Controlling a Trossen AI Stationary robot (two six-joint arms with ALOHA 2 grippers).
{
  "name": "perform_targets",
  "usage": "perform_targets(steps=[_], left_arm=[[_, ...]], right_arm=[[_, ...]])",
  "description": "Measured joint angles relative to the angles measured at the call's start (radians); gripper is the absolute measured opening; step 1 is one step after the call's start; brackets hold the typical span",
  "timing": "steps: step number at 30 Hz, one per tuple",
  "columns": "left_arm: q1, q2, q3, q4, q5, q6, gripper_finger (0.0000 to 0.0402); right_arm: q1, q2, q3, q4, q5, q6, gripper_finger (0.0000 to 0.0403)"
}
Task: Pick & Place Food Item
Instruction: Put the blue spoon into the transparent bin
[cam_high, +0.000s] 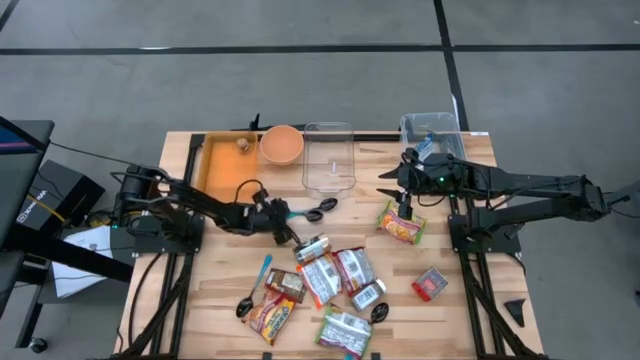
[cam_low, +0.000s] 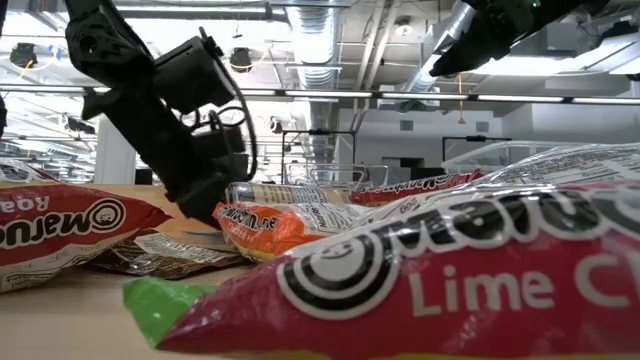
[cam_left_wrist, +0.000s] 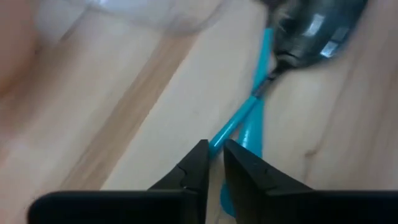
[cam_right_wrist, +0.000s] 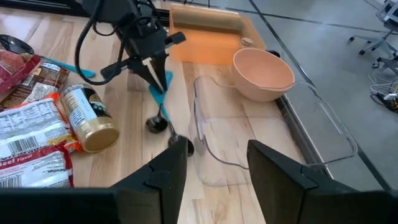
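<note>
**Entry: food pick-and-place, state of progress**

- **My left hand** (cam_high: 283, 220): down at the counter (cam_high: 425, 330), fingers drawn narrow. The thin handle of a teal spoon (cam_left_wrist: 239, 118) runs between the fingertips, and I judge it pinched. The spoon's dark bowl lies just ahead of the tips. This is cutlery, not a food item.
- **My right hand** (cam_right_wrist: 214, 165): raised and waiting, fingers apart with nothing between them.
- **Noodle packet** (cam_high: 402, 228): flat on the counter directly beneath my right hand. It is the nearest food item to that hand, and it is not touched.
- **Jar** (cam_right_wrist: 87, 118): on its side, just beside my left hand on the side away from the trays.
- **Heap of packets** (cam_high: 330, 275): beyond the jar, farther from my left hand, all lying loose on the counter.
- **Clear container** (cam_right_wrist: 336, 134): ahead of my right hand, beyond the spoon. It looks empty.
- **Peach bowl** (cam_high: 282, 145): beside the clear container. Nothing shows inside.
- **Orange tray** (cam_high: 215, 165): to the far side of my left hand. One small item sits in its corner, too small to identify.

**Done:** a blue-and-white packet shows in the clear bin at the back right.
**Left:** as I judge it, the whole job of grasping another food item, carrying it over and setting it in.
</note>
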Motion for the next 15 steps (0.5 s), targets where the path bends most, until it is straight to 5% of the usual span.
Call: perform_targets(steps=[8,15], left_arm=[[-0.005,-0.091,-0.008,-0.102,-0.016,-0.020,0.0089],[-0.032,-0.162,-0.006,-0.078,0.121,0.210,0.0105]], right_arm=[[0.000,0.000,0.000,-0.010,0.000,0.000,0.0163],[0.000,0.000,0.000,-0.010,0.000,0.000,0.0163]])
